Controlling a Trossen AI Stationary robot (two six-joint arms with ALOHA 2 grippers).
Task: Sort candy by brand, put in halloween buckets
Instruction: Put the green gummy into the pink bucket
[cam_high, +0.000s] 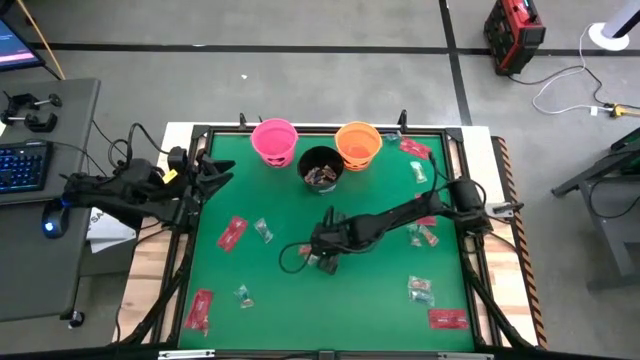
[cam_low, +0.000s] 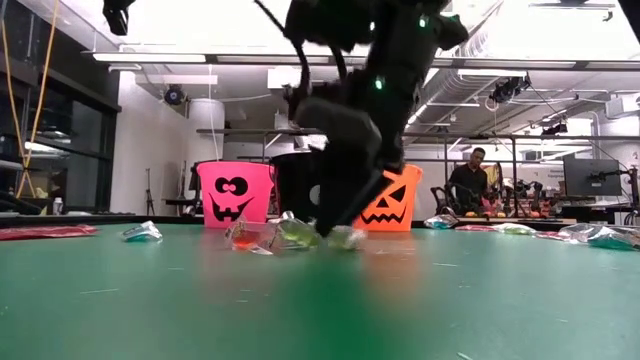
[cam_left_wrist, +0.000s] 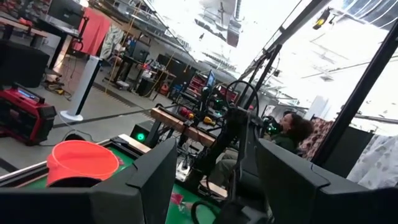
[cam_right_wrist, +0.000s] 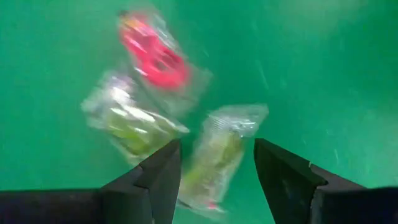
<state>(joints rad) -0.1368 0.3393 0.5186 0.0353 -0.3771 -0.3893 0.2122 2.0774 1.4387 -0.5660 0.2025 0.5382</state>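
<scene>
Near the middle of the green table mat (cam_high: 300, 320), the right gripper (cam_high: 325, 262) is down over a small cluster of crinkly clear-wrapped candies (cam_high: 308, 252). Its two dark fingers (cam_right_wrist: 283, 177) stand apart, and between them lies a clear packet with yellow-green filling (cam_right_wrist: 214, 158); the pads do not touch it. Just beside that packet are another greenish clear-wrapped piece (cam_right_wrist: 127, 121) and a clear wrapper with a red sweet inside (cam_right_wrist: 155, 56). No brand name or lettering can be read on any wrapper.

At the far edge of the mat stand three small round plastic pails: a pink bucket (cam_high: 274, 141), a black bucket (cam_high: 321, 166) just in front and between the others, and an orange bucket (cam_high: 358, 144). The pink and orange ones carry black jack-o'-lantern faces in the low view. Dark-wrapped pieces lie inside the black bucket.

More candy is scattered well apart: a flat red rectangular packet (cam_high: 232, 233) with a small clear piece (cam_high: 263, 231) near it on the left half, another red packet (cam_high: 200, 308) near the front left edge, a red packet (cam_high: 447, 319) at the front right corner, and teal-wrapped pieces (cam_high: 421, 290) above it. The mat between cluster and buckets lies open.

The left gripper (cam_high: 215, 170) waits at the left rim of the table, its fingers (cam_left_wrist: 146, 180) apart and holding nothing.
</scene>
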